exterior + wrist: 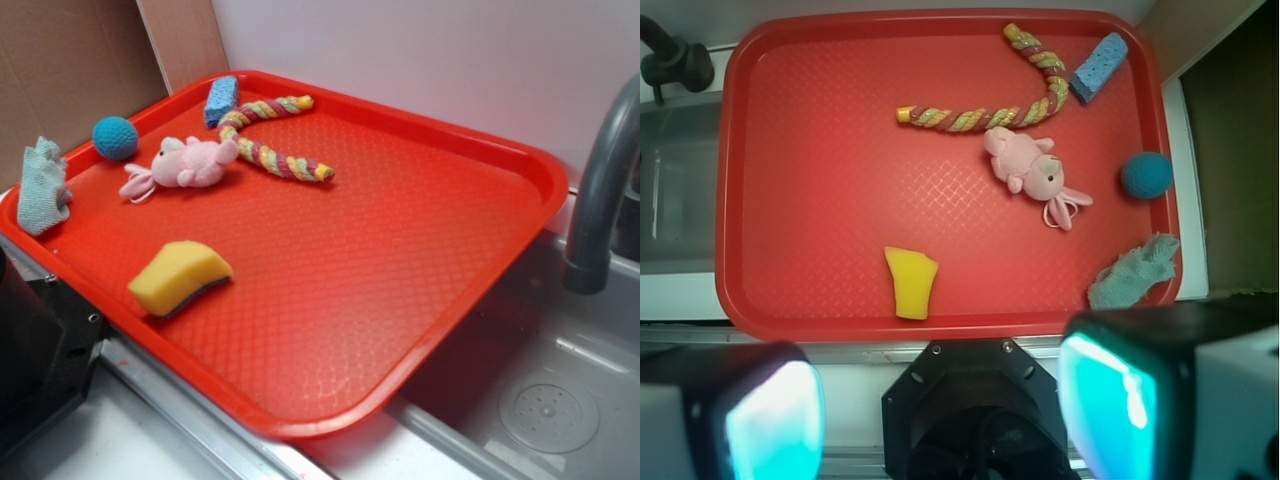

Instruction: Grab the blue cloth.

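Red tray (420,230) spans counter beside sink (560,400). Gripper (940,410) hovers over tray's near edge, fingers (1110,400) spread wide, empty. Twisted rope toy (990,105), pink plush bunny (1032,172), yellow sponge (910,283) lie apart. Blue cloth (1135,272) bunched against tray corner rim, near teal ball (1146,174).

The gripper (940,410) fills the bottom of the wrist view, pointing straight down. Its two fingers (770,415) sit at the lower left and lower right corners, spread wide apart with nothing between them; their inner faces glow teal. The robot's black base shows at bottom centre. In the exterior view, no fingers are visible.
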Available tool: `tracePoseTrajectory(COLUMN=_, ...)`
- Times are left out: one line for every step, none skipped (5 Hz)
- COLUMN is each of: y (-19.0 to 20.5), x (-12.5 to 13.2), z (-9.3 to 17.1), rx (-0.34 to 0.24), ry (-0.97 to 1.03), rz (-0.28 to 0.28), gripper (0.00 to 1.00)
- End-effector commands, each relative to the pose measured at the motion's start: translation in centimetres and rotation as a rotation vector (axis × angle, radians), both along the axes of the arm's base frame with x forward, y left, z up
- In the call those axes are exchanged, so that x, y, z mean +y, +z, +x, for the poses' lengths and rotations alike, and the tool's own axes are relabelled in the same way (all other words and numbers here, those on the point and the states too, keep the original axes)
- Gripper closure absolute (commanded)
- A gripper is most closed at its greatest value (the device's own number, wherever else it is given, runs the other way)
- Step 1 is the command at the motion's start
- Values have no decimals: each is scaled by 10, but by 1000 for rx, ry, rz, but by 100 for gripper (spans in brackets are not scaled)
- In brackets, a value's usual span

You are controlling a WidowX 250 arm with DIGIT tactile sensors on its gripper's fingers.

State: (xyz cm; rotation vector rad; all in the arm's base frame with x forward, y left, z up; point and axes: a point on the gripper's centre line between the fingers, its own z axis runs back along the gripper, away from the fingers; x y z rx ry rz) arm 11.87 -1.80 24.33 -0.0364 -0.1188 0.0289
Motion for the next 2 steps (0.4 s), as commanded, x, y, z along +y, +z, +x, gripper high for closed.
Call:
tracePoseTrajectory(y=0, x=0, z=0, rx=0, ry=0, rz=0, gripper=0)
tracePoseTrajectory(y=-50, x=50, z=-2, rx=14, ry=250, rz=-5, gripper=0)
